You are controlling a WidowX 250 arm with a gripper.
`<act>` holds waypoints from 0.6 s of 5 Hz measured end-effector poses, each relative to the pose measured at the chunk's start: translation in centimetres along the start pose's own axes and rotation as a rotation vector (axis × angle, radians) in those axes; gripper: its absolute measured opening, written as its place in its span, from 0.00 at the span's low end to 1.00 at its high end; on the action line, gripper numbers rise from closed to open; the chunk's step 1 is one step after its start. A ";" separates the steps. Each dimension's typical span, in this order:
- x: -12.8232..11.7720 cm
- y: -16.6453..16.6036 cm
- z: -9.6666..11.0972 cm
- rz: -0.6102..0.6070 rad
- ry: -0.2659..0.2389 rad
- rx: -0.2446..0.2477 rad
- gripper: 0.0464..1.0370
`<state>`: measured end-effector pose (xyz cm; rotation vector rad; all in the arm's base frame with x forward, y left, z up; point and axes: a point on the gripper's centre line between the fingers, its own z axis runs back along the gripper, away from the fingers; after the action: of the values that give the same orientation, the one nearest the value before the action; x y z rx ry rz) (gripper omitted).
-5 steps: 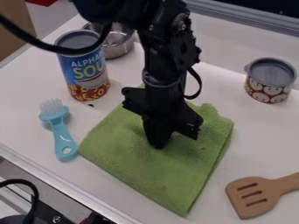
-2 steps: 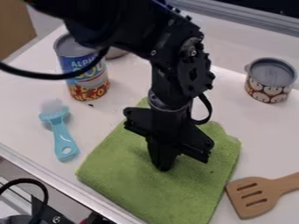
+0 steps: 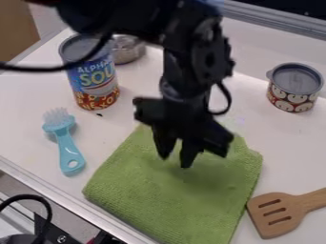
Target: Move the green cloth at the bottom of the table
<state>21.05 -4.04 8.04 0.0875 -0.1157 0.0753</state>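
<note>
Desk [image 3: 25, 138] edge skirts the green cloth [image 3: 166, 200] at near left, the spatula [image 3: 277, 214] just beside it at right. My pincer [image 3: 176, 160] hangs spread over the cloth's far half.

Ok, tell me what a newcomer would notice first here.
Probably the green cloth, spread across the table's near middle, with the black gripper hanging open over it. Next, the bright soup can at the upper left, and the blue brush left of the cloth.

Kitchen-style counter [image 3: 28, 116] with soup can [image 3: 96, 81], spatula [image 3: 295, 204]
</note>
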 end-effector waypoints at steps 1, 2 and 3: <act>1.6 0.7 3.0 0.009 0.009 -0.079 0.70; 3.1 1.0 4.2 0.038 -0.022 -0.119 0.94; 5.7 0.4 2.1 -0.011 -0.053 -0.078 0.96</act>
<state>26.46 -3.41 10.81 0.0117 -0.1711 0.0569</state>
